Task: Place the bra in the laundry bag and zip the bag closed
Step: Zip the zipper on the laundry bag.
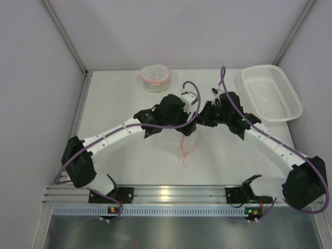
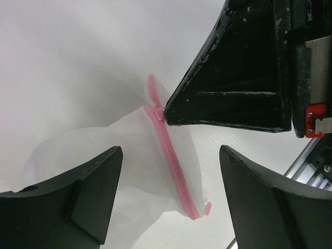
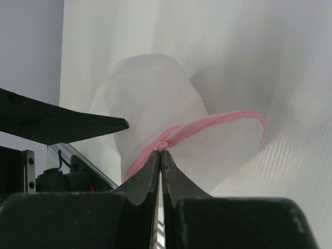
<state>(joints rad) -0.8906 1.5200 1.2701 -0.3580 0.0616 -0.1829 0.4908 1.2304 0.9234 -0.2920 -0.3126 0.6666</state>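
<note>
Bag [image 1: 174,141]: white mesh, held up over the middle of the desk [image 1: 124,168], slightly toward the near edge. Its pink zip [image 2: 171,161] runs along the upper seam. One end of the zip is lifted; the other trails toward the near edge.

Right gripper [image 3: 162,150]: jaws fully closed, pinching the lifted end of the zip at their tips. The bag hangs and bulges directly beyond the tips, with the zip curving away to the right in the right wrist view.

Left gripper [image 2: 170,155]: jaws spread wide, holding nothing. It sits above the bag, with the zip line running between the two fingers [image 2: 88,192]. Neither finger appears to touch the mesh, though the view is too close to be certain. The right gripper's tips meet the zip just ahead of the left fingers.

Bag contents: not discernible through the mesh.

Other items: a round container [image 1: 155,77] with a pink rim at the far edge, near its middle. A white basket [image 1: 295,104] at the far right corner. Both stand well apart from the bag.
</note>
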